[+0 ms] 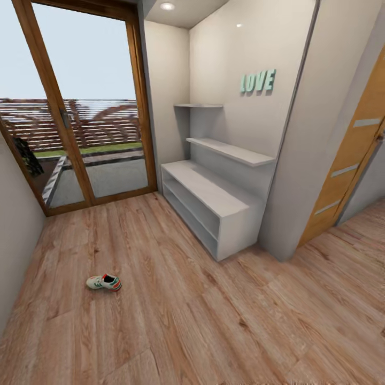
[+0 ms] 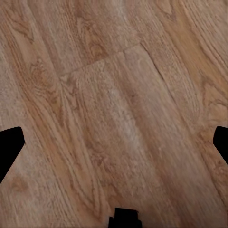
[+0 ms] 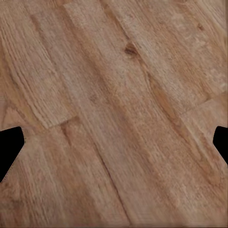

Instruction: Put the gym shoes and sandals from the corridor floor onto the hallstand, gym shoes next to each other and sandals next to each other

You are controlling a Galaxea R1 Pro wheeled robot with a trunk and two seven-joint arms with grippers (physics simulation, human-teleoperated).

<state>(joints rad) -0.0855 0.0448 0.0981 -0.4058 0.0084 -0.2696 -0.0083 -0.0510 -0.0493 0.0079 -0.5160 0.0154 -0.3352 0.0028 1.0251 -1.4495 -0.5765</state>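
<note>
One gym shoe [image 1: 104,282], white with green stripes and a red-orange heel, lies on its own on the corridor floor [image 1: 176,315] at the lower left of the head view. The hallstand [image 1: 211,206], a white low bench with two open shelf levels, stands against the right wall with two floating shelves above it; all its shelves are bare. The other gym shoe and the sandals are out of view. My left gripper [image 2: 114,142] is open over bare planks, its dark fingertips [image 2: 9,147] far apart. My right gripper [image 3: 114,142] is open too, above bare planks.
A glass door with a wooden frame [image 1: 80,112] closes the far end on the left. An orange wooden door [image 1: 353,166] stands at the right past a white wall corner [image 1: 289,214]. Green letters spelling LOVE [image 1: 258,81] hang above the hallstand.
</note>
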